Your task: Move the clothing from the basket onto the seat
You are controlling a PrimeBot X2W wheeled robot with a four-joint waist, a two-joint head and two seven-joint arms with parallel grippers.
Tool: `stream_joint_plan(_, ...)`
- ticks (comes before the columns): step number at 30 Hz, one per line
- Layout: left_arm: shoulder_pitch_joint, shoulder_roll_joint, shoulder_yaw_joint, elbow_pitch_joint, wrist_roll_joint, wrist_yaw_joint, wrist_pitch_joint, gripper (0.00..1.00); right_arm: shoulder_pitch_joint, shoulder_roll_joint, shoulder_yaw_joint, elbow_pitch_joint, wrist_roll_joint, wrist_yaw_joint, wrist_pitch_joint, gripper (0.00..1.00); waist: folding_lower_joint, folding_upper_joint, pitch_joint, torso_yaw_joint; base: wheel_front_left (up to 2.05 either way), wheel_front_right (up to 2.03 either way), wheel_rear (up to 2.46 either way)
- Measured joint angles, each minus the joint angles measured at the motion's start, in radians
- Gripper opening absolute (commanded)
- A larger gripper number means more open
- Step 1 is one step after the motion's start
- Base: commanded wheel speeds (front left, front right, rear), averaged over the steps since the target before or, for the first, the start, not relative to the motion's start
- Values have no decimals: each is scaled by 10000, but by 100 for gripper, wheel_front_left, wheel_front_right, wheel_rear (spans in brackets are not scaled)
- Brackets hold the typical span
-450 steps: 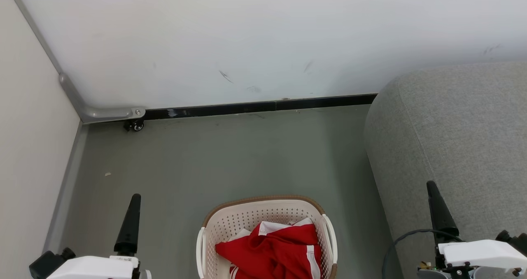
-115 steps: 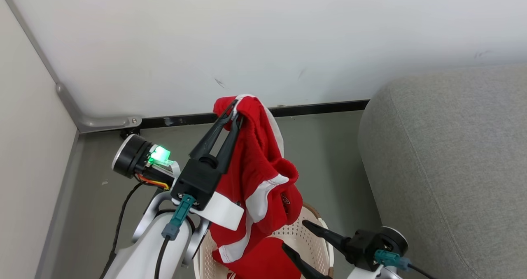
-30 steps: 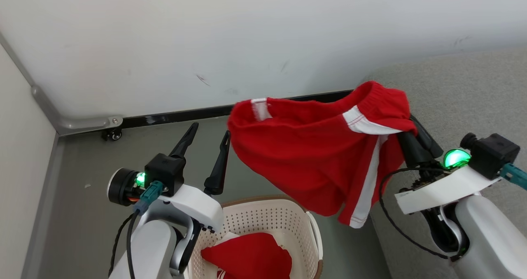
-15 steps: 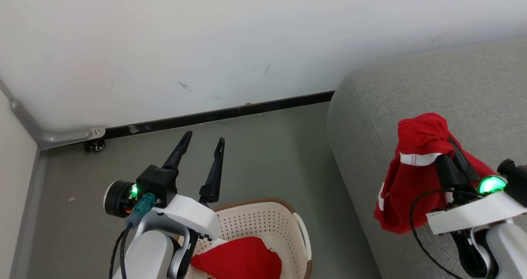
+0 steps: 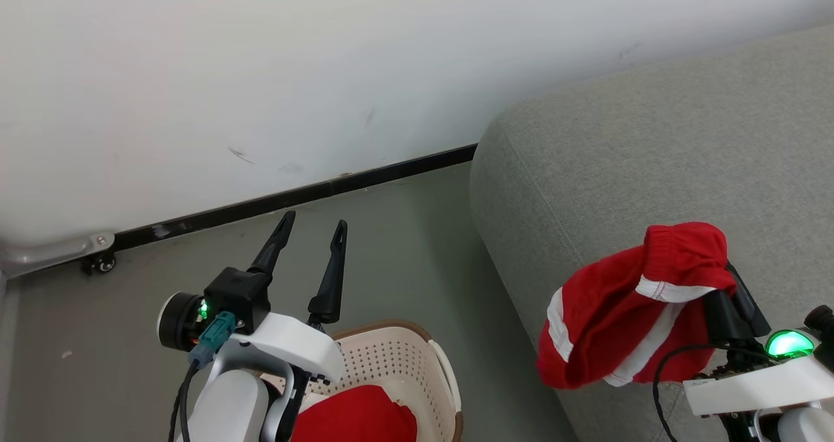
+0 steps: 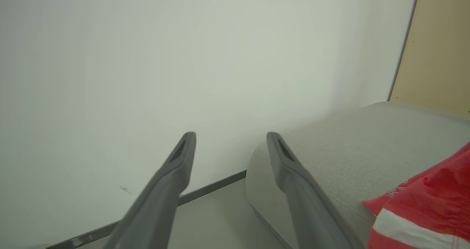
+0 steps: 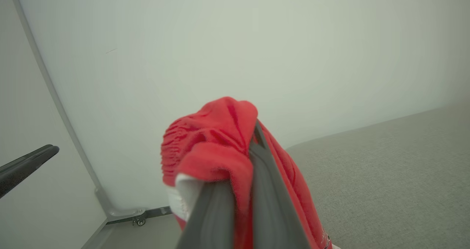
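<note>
Your right jaws pinch the red shorts (image 5: 612, 311) over the seat (image 5: 651, 142), lower right; left jaws spread, empty; the other garment (image 5: 358, 419) lies in the basket (image 5: 397, 364), bottom centre.

White forearms (image 5: 287, 347); long black pincer fingers (image 5: 331, 272); green lamps (image 5: 788, 343); teal plug (image 5: 215, 336).

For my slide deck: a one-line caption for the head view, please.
Right gripper holds red shorts at the grey seat; left gripper open by the basket.
</note>
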Motion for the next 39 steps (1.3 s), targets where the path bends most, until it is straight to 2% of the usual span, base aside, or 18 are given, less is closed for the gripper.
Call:
stream_joint_plan(16,262,88,422,-383,21,178,-2,100,1025,757,-251,-1106,-247,0,205,0,1,0,70,-1278,0,0,0)
stream_joint_plan(23,444,270,711,-765,111,382,-2,100,906,715,-199,-1329,-249,0,504,0,0,0,239,-1657,0,0,0)
stream_joint_plan(35,631,872,1438,-1939,382,890,-15,100,-2388,-27,-531,-1459,-50,0,1260,0,1,0,875,-1825,0,0,0)
stream_joint_plan(39,732,1083,1684,-2347,447,986,-69,100,-3451,-96,-464,-1325,238,0,1636,0,0,0,1101,-1810,0,0,0)
